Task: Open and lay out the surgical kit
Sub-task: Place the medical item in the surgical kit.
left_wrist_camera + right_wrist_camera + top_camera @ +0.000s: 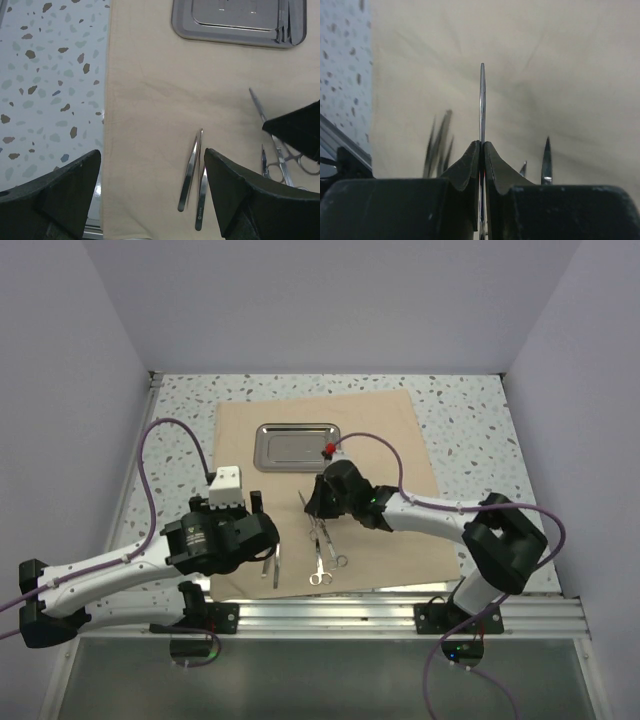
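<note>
right gripper (481, 146): pinched shut on slim steel instrument (482, 100), scissors or forceps, hard to tell | axis: blade runs straight out ahead of its fingers, above cloth (385, 430) | left gripper (152, 170): wide, holding nothing, tweezers (190, 175) lengthwise between its fingers | tray (296, 462): beyond both, right arm nearer

The cloth (380, 430) lies on the surface (470, 410), with the tray (290, 448) on its far part, the tweezers (189, 172) near-left, and the ring-handled instruments (322, 558) just right of them.

Tan cloth (380, 440) spread flat with steel tray (295, 447), tweezers (190, 171) and scissors (257, 106).
</note>
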